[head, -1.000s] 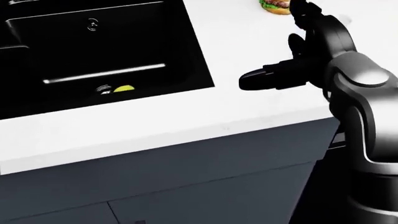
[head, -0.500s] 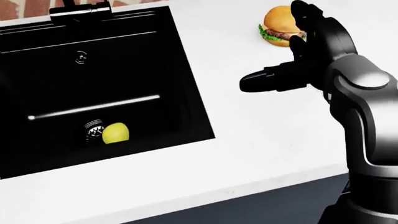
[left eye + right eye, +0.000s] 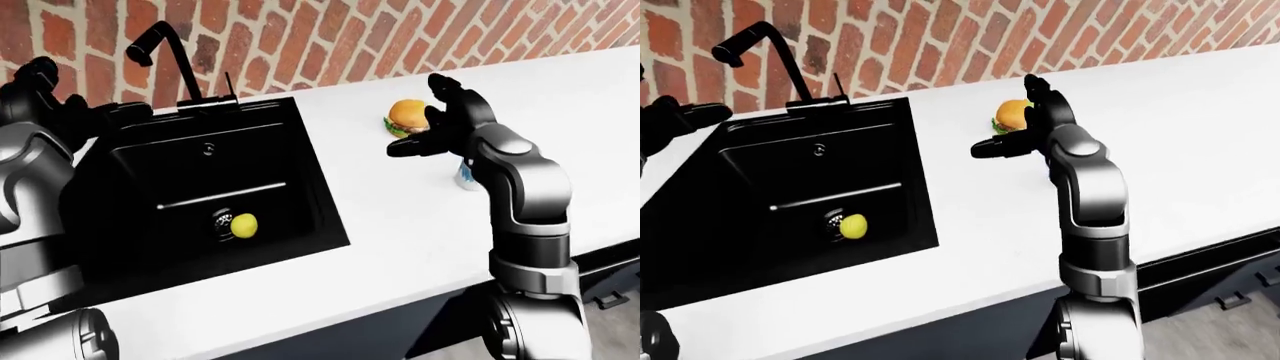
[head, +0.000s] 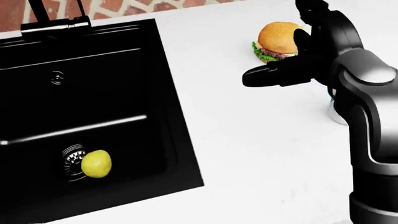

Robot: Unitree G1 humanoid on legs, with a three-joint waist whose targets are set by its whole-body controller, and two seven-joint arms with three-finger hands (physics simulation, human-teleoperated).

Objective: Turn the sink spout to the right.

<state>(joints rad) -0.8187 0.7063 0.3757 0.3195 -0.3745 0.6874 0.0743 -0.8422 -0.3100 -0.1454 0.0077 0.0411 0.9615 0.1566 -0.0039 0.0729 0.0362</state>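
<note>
Both earlier head views sat lower; the camera has tilted up, revealing more burger (image 4: 276, 41). Right hand (image 4: 292, 56) spread; left hand (image 3: 45, 105) unclear. Spout (image 3: 160, 46) points left.

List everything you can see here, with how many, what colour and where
Sink: one, black, set in the counter, left of the left-eye view.
Spout: one, black, above the sink against the wall, tip pointing left.
Lemon: one, yellow, on the sink drain.
Burger: one, tan bun, on the counter right of the sink.
Cup: one, pale, mostly hidden behind the right arm.
Counter: one, white.
Brick wall: red, along the top.
Left hand: black, at the sink's left edge.
Right hand: black, open, beside the burger.
</note>
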